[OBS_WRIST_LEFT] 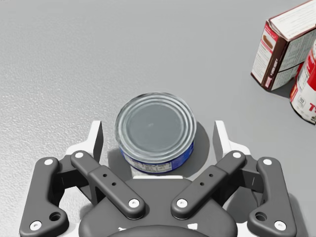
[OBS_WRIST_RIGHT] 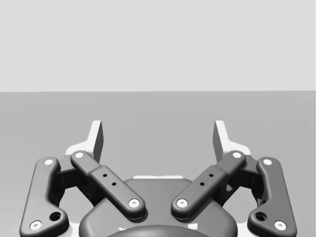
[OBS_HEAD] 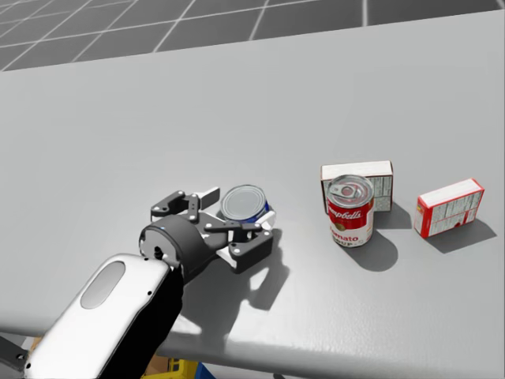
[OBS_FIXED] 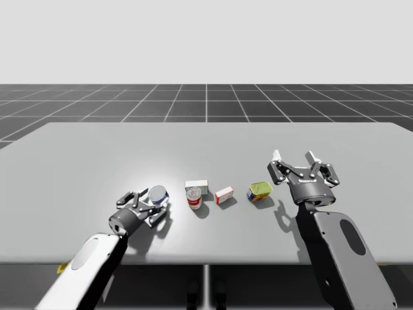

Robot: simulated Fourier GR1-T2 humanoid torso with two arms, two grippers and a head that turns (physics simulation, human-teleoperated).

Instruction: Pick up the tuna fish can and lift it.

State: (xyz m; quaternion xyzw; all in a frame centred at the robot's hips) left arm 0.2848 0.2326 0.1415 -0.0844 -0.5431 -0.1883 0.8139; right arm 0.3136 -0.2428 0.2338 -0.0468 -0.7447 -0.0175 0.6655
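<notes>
A: High view: the table (OBS_FIXED: 77, 148) carries everything. My left gripper (OBS_WRIST_LEFT: 158, 134) sits low on it, jaws spread, one finger on each side of the low blue tuna can (OBS_WRIST_LEFT: 154, 129). Gaps show on both sides. No squeeze, no lift.

B: What's left?

A: Closing and raising, I judge. The approach looks done. My right gripper (OBS_FIXED: 302, 169) hangs with its jaws apart beside the yellow can (OBS_FIXED: 259, 191), well apart from the tuna.

B: Room?

A: The tuna can stands near the table's front edge. There's open surface beyond it and to my left. To my right, the white box (OBS_HEAD: 359, 178) and red can (OBS_HEAD: 350, 212) stand near, not touching. Straight up looks free.
</notes>
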